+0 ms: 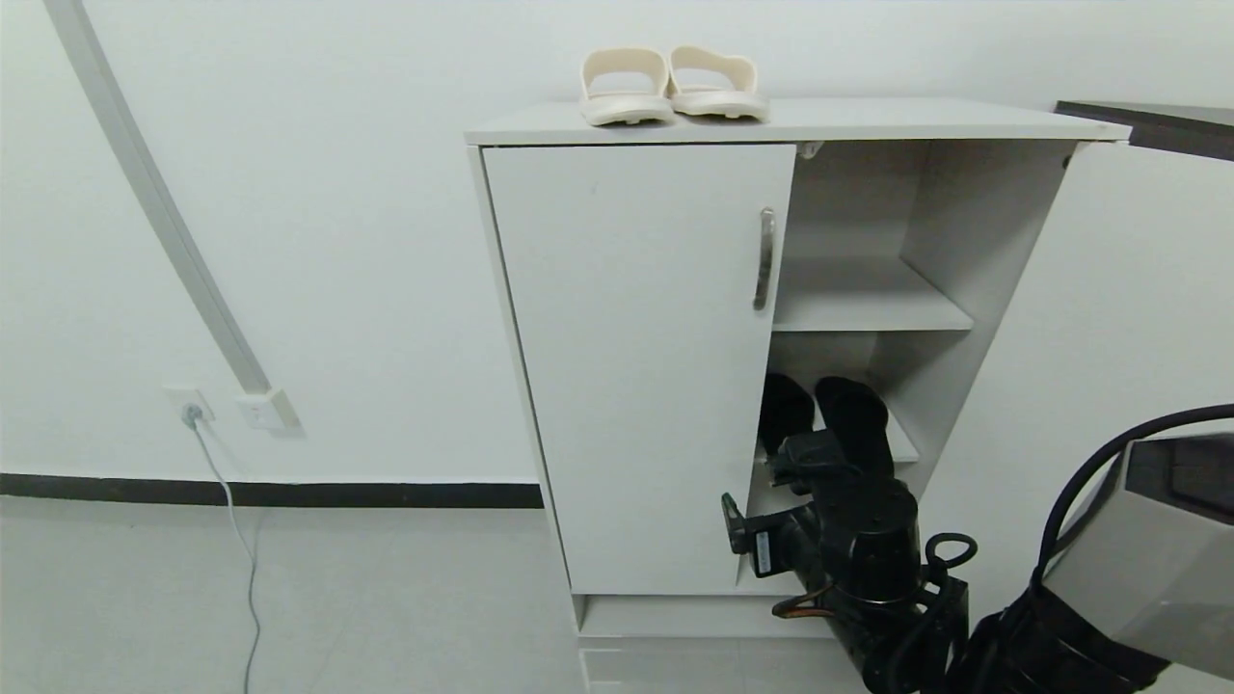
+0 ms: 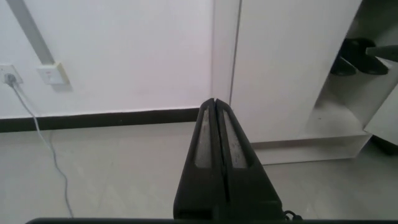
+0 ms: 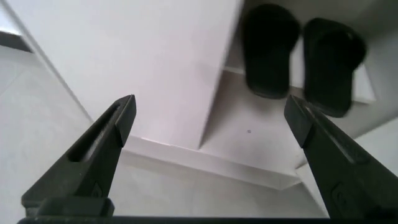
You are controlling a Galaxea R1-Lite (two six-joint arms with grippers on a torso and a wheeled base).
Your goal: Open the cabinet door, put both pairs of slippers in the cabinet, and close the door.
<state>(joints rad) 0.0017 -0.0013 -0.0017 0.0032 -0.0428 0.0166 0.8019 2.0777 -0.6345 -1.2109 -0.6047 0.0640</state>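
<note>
To the left of the cabinet (image 1: 868, 118), a wall socket (image 1: 188, 403) sits low on the white wall. A grey cable (image 1: 236, 540) runs from it down to the tiled floor (image 1: 366, 598). A slanted grey conduit (image 1: 154, 202) crosses the wall above the socket.

The left gripper (image 2: 214, 109) hangs above the floor, out in front of the cabinet and toward its left side. Its fingers (image 2: 204, 140) are pressed flat together with nothing between them.

The cabinet's left door (image 1: 636, 366) is shut flush, and its metal handle (image 1: 764, 258) runs upright along the door's right edge. On top of the cabinet, above this door, the cream slippers (image 1: 627, 96) lie side by side, touching.

Right of the shut door the cabinet's compartment stands open. Its upper shelf (image 1: 868, 304) is bare. The black slippers (image 1: 853, 410) lie next to each other on the lower shelf (image 1: 903, 449).

The right gripper (image 3: 210, 106) is in front of the cabinet's open compartment, near the black slippers and slightly lower, not touching them. Its fingers (image 3: 102, 140) are spread wide and grip nothing.

At the cabinet's far right, the right door (image 1: 1109, 318) is swung out toward the camera.
</note>
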